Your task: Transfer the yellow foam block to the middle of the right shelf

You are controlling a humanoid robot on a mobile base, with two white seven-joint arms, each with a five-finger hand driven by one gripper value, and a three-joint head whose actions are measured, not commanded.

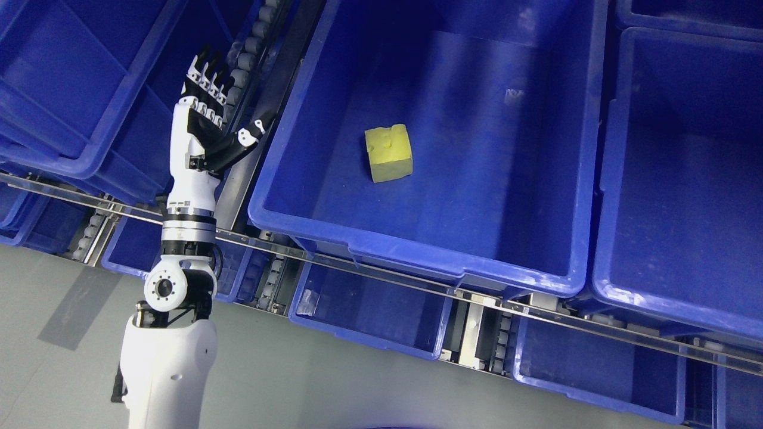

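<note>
One yellow foam block (pixel 388 153) in a blue bin (pixel 310 143) (left hand (pixel 205 116) apart, fingers spread, empty).

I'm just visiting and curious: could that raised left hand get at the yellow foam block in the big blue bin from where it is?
Probably yes: the left hand is open and empty, the yellow foam block lies alone in the open-topped bin; only the bin's wall stands between.

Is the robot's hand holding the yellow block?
No. The left hand is open and empty, beside the blue bin; the yellow block lies inside it.
</note>
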